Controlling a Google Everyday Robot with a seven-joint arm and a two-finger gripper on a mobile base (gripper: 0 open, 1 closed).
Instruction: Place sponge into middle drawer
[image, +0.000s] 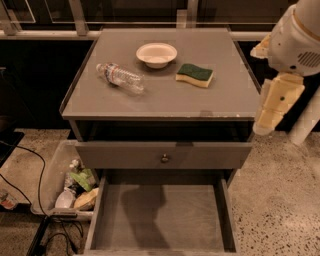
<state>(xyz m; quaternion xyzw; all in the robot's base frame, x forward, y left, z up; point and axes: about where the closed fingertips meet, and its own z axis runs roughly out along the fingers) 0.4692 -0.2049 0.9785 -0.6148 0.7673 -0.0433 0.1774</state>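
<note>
The sponge (194, 75), pale yellow with a dark green top, lies flat on the right part of the grey cabinet top (165, 100). The middle drawer (160, 215) is pulled out at the bottom of the view, and its flat grey floor holds nothing. My gripper (276, 105) hangs off the cabinet's right edge, cream-coloured, below the white arm housing (295, 40). It is to the right of the sponge and a little nearer than it, apart from it, and holds nothing that I can see.
A white bowl (156, 54) and a clear plastic bottle (120, 77) lying on its side sit on the cabinet top left of the sponge. A grey drawer front with a round knob (164, 158) is above the open drawer. A bin of clutter (75, 187) and cables are on the floor at left.
</note>
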